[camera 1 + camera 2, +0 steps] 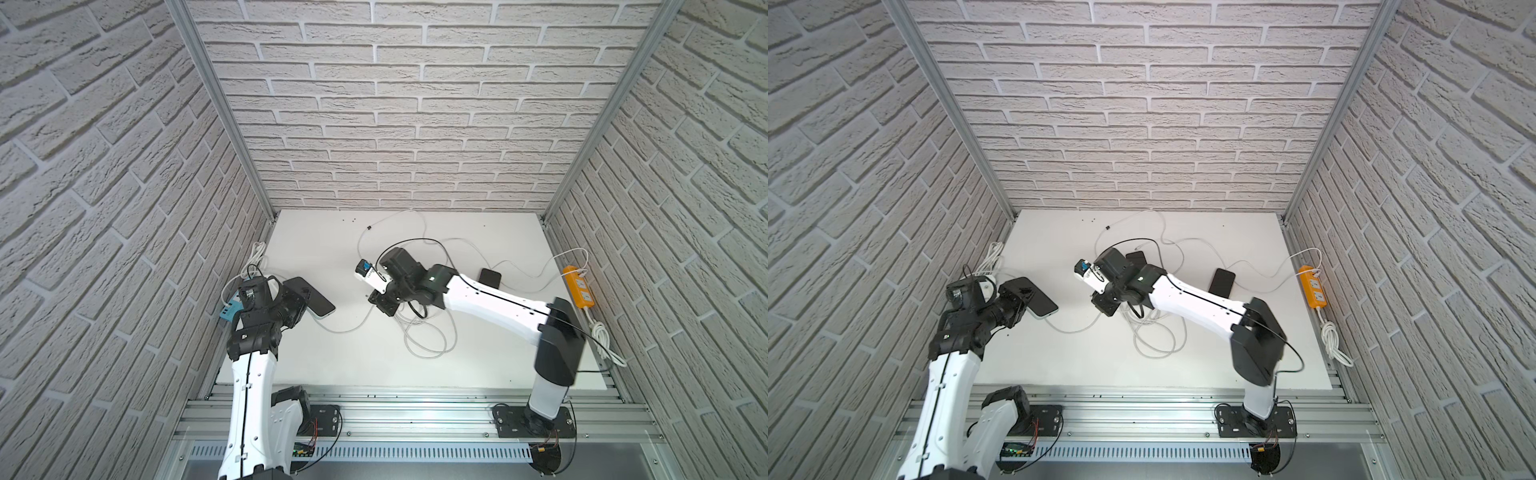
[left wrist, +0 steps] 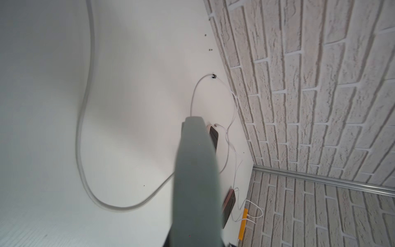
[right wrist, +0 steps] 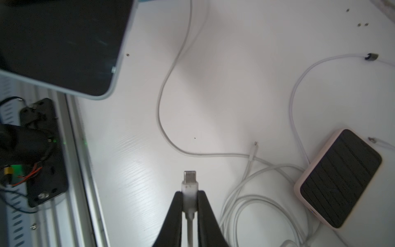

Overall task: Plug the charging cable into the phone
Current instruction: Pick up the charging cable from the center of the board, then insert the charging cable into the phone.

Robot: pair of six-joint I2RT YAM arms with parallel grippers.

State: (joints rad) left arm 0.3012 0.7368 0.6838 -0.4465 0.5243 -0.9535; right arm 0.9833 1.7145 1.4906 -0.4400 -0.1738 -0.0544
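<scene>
My left gripper [image 1: 304, 300] is shut on the phone [image 1: 318, 301], which has a black screen and a pale green case and is held above the table's left side. The left wrist view shows the phone's grey-green edge [image 2: 196, 181], which hides the jaws. My right gripper [image 3: 189, 193] is shut on the white plug of the charging cable [image 3: 189, 181], and its metal tip sticks out past the fingertips. In both top views the right gripper [image 1: 1098, 305] hangs a short way right of the phone [image 1: 1040, 303], apart from it. In the right wrist view the phone's corner [image 3: 64, 42] lies ahead, off to one side.
Loose white cables [image 1: 428, 332] loop on the table under the right arm. A pink-cased phone [image 3: 339, 177] lies near them and a black phone [image 1: 489, 276] lies further right. An orange power strip [image 1: 579, 286] runs along the right wall. A blue charger block [image 1: 230, 311] sits by the left wall.
</scene>
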